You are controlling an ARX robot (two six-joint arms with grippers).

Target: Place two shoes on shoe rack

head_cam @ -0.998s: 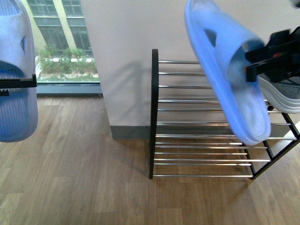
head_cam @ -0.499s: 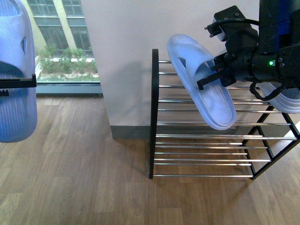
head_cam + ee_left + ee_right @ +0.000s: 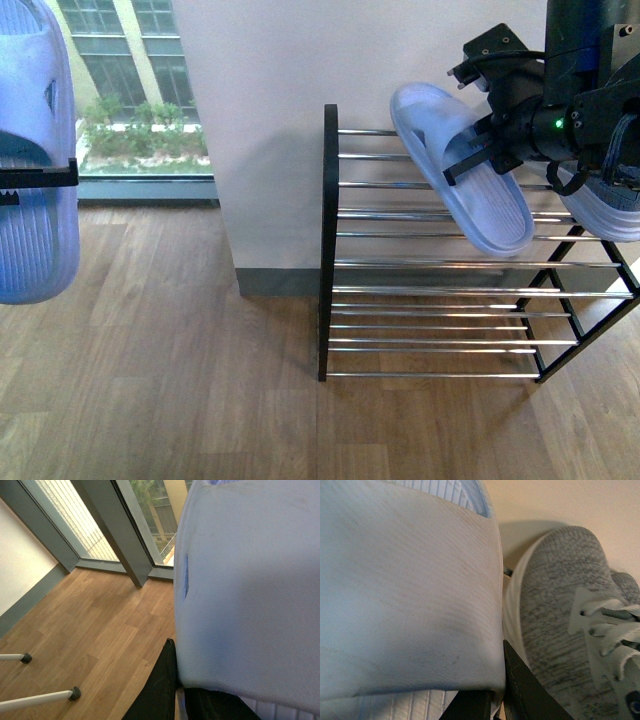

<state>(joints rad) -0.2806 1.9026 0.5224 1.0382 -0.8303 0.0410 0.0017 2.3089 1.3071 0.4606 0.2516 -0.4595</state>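
Slides, pale blue-white rubber, light and flexible: we judge the strap best; right gripper [image 3: 468, 160] clamps one sandal [image 3: 460, 165] over the chrome-barred black rack's [image 3: 440, 290] top-tier bars; left gripper [image 3: 40, 178] clamps the other sandal [image 3: 35, 200].

The left sandal [image 3: 35, 150] and the grey sneaker [image 3: 610, 205] are cut off by the front view's edges, and both wrist views hide one gripper fingertip each behind sandal straps.
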